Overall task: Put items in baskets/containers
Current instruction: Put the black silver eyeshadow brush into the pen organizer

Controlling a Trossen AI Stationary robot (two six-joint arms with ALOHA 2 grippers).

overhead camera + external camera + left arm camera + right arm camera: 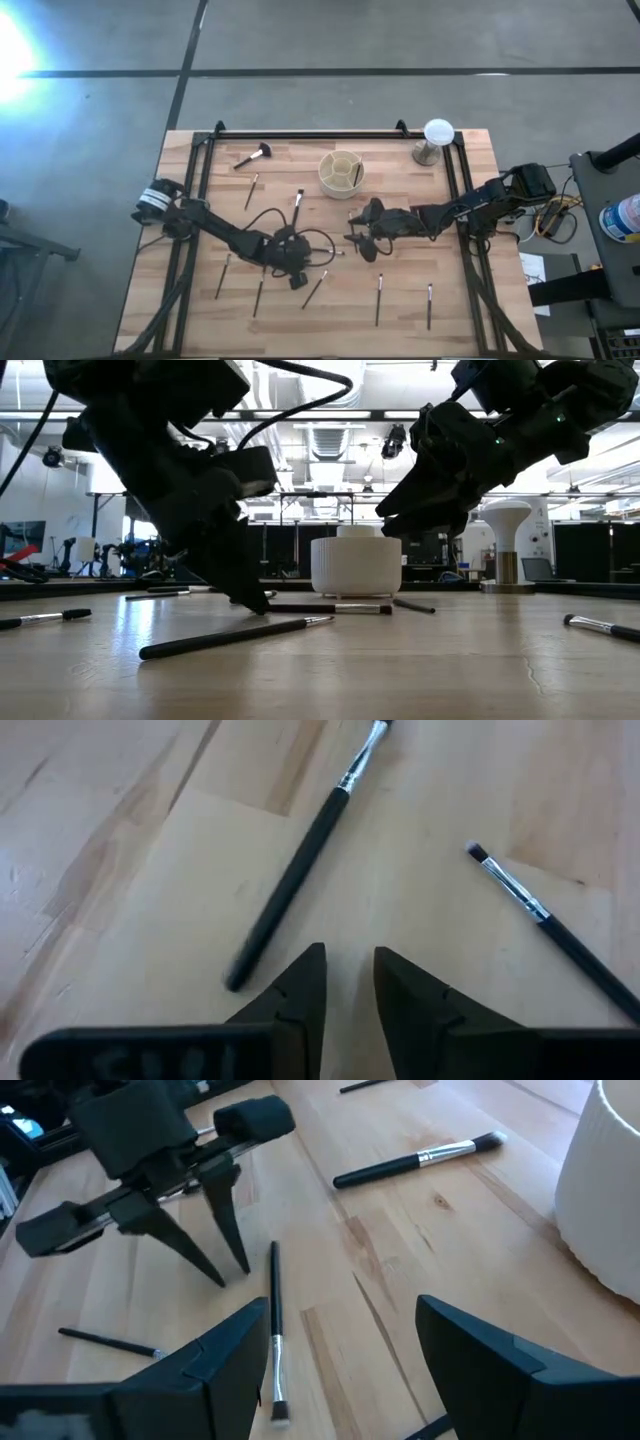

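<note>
Left gripper (pixel 298 283): low over the table, near the middle and a little toward the front; fingers parted by a narrow gap, nothing between them, tips pointing down at the wood.
Nearest brush (pixel 300 870): dark handle, lies flat just beside the left fingertips (pixel 305 975), its blunt end almost at one tip, bristles pointing away. Not gripped.
Second brush (pixel 545 920): dark handle, silver ferrule, small dark tip; flat on the wood to the other side of the fingers, apart from them.
Right gripper (pixel 362 240): near table centre, raised above the surface, fingers spread wide and empty.
Brush by right gripper (pixel 274 1330): dark handle, flat on the wood between the two grippers, closer to the left one's tips.
Holder (pixel 341 172): round, cream, with inner dividers; stands toward the back of the table, behind both grippers. One dark brush (pixel 356 174) already stands in it.
Loose brushes: scattered flat over the table; one with a fluffy head (pixel 252 156) near the back left, two (pixel 380 298) toward the front right, more at the front left.
White globe on stand (pixel 436 138): back right corner, well apart from the arms.
Table (pixel 470 310): pale wood planks, dark frame around it.
</note>
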